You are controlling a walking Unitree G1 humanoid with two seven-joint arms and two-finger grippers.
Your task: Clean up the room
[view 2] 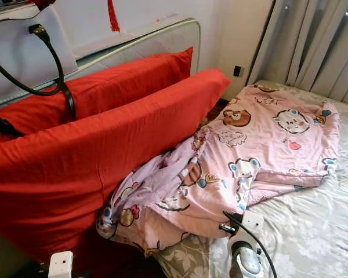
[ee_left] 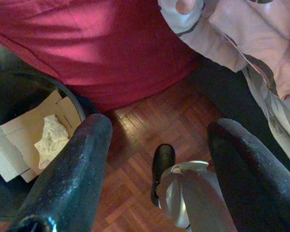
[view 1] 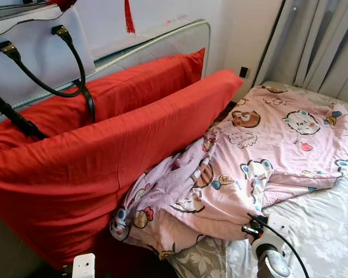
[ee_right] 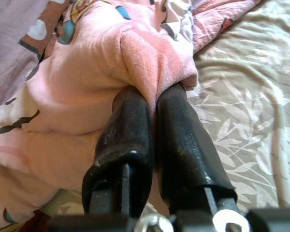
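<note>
The pink cartoon blanket (view 1: 261,162) lies crumpled on the bed (view 1: 325,231), against a red pillow (view 1: 104,156). The right gripper (ee_right: 157,96) pinches a fold at its near edge, fingers closed. The left gripper (ee_left: 157,145) hangs spread wide, holding nothing, above wood floor (ee_left: 135,145) beside a dark bin (ee_left: 72,99) containing cardboard (ee_left: 19,140) and crumpled tissue (ee_left: 50,137).
</note>
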